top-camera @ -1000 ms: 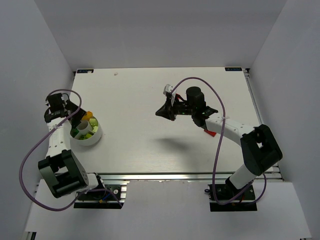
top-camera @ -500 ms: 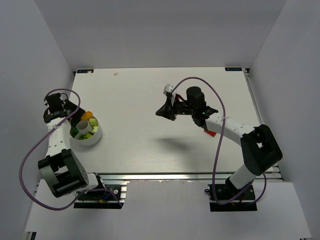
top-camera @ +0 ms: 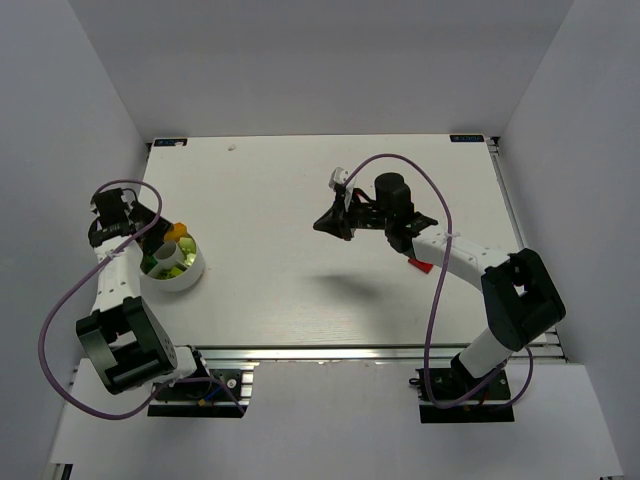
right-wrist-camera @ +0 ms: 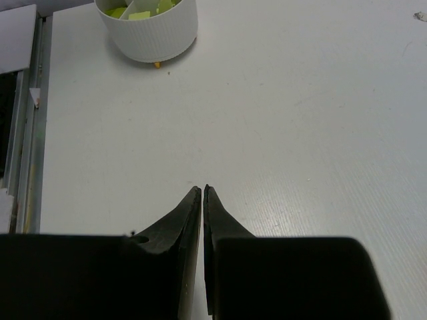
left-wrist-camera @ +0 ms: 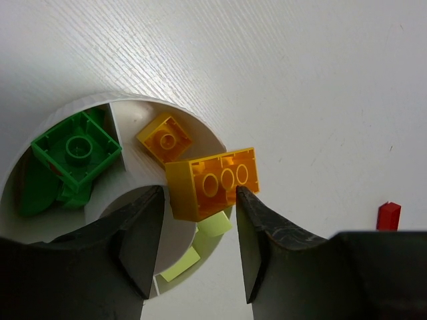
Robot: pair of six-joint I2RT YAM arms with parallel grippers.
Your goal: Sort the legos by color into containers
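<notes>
Legos sit in the white divided dish at the table's near left. Left wrist now: the left gripper pinches an orange brick over the dish rim, and a red brick lies well apart. Right wrist: the right gripper has its fingers pressed together above the table.

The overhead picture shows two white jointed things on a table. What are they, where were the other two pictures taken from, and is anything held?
Those are two robot arms, each ending in a two-fingered claw. The overhead picture comes from a fixed camera; the others from a camera on each wrist. The left claw pinches an orange brick at the rim of a round white dish holding green bricks, lime pieces and a smaller orange one. The right claw is shut and empty above the table. One red brick lies loose.
</notes>
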